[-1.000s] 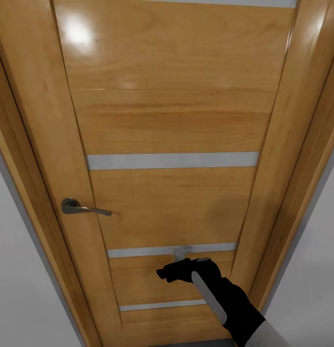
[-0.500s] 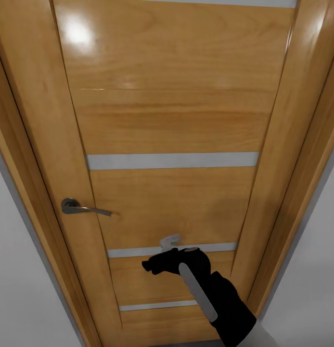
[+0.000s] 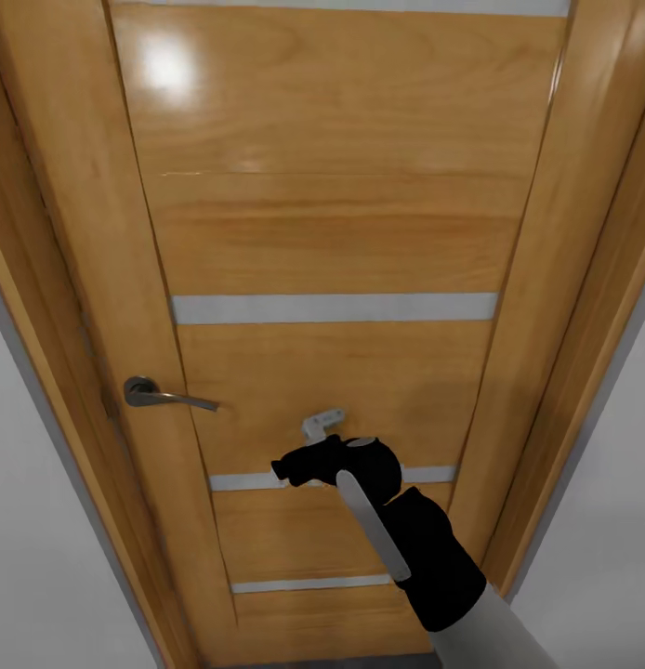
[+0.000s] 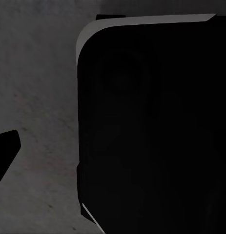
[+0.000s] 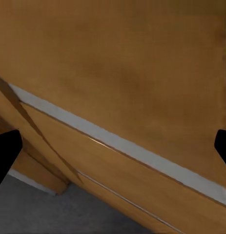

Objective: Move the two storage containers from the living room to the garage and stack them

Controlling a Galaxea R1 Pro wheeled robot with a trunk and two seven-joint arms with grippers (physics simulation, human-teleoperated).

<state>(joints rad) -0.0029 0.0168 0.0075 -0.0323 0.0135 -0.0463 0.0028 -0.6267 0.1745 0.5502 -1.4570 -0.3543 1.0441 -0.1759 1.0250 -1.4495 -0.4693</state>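
Note:
The storage containers are out of view. I face a slightly open honey-coloured wooden door [image 3: 332, 232] with pale horizontal strips. My right gripper [image 3: 321, 425] is raised close in front of its lower panel, right of and a little below the grey lever handle [image 3: 164, 397]. In the right wrist view its black fingertips [image 5: 6, 151] stand far apart at the frame edges, open and empty, facing a pale strip [image 5: 117, 146] of the door. In the left wrist view one black fingertip [image 4: 5, 148] of the left gripper sits at the frame edge, beside a large black body [image 4: 152, 126].
The wooden door frame [image 3: 564, 307] runs down both sides, with pale grey walls [image 3: 44, 576] beyond it. A dark grey mottled floor [image 4: 39, 97] lies under the left gripper, and grey floor [image 5: 39, 209] meets the door's foot.
My right gripper has risen and moved left along the door, toward the lever handle. The door has shifted slightly.

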